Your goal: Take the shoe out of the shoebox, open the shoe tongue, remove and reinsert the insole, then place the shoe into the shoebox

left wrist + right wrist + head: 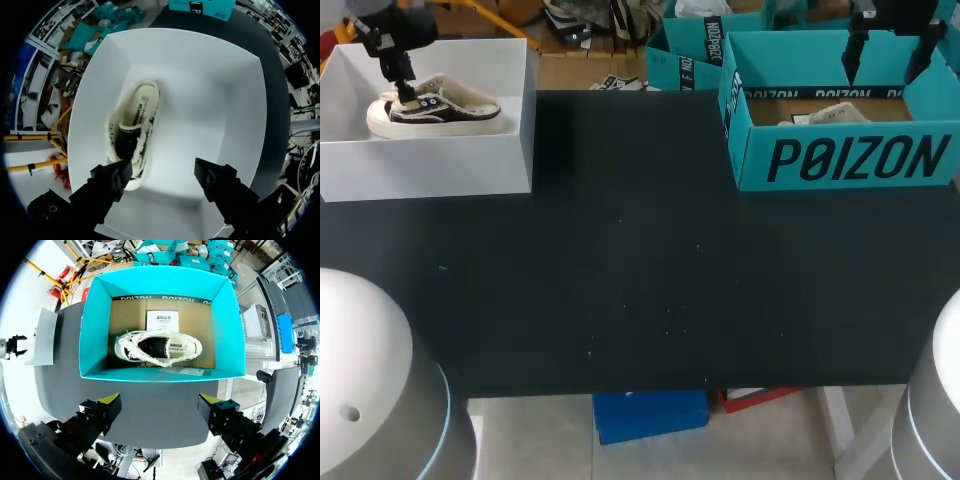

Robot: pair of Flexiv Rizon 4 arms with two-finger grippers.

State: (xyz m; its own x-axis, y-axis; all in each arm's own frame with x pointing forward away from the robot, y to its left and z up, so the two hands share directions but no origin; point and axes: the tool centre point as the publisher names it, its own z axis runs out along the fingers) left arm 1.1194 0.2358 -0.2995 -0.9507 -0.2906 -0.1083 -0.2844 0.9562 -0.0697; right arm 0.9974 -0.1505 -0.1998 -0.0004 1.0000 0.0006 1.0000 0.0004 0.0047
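Both wide-open, empty: left tool [163, 172] over shoe [135, 125], right tool [161, 402] over teal shoebox [92, 325]

the table [620, 300] was black and the box [430, 170] white; its shoe [435, 108] was cream with a dark upper. the shoebox [95, 320] was teal, black-lettered, brown-floored; its sneaker [159, 347] was cream.

A black table [640, 290] is seen, its matte top evenly lit. Small pale specks are scattered over the table's middle. A darker band of shadow is cast across the table's far left part. The table's near edge is seen as a straight line.
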